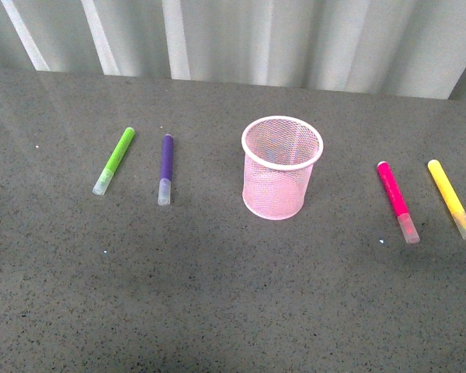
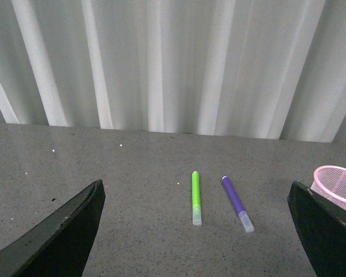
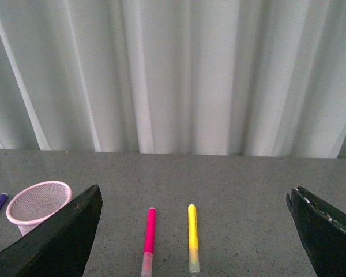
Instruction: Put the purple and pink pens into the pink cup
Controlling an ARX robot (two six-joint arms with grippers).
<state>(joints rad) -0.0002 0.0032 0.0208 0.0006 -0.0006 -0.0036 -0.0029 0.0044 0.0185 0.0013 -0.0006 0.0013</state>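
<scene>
The pink cup (image 1: 282,167) stands upright and empty at the middle of the table. A purple pen (image 1: 165,168) lies flat to its left, a pink pen (image 1: 396,200) flat to its right. Neither arm shows in the front view. In the left wrist view my left gripper (image 2: 199,231) is open, well above the table, with the purple pen (image 2: 237,202) lying beyond it between the fingers (image 2: 63,236) and the cup's rim (image 2: 336,184) at one edge. My right gripper (image 3: 196,236) is open too, and the pink pen (image 3: 149,239) lies beyond it.
A lime-green marker (image 1: 114,159) lies left of the purple pen. A yellow marker (image 1: 451,197) lies right of the pink pen. A pale pleated curtain (image 1: 241,35) hangs behind the grey speckled table (image 1: 217,295).
</scene>
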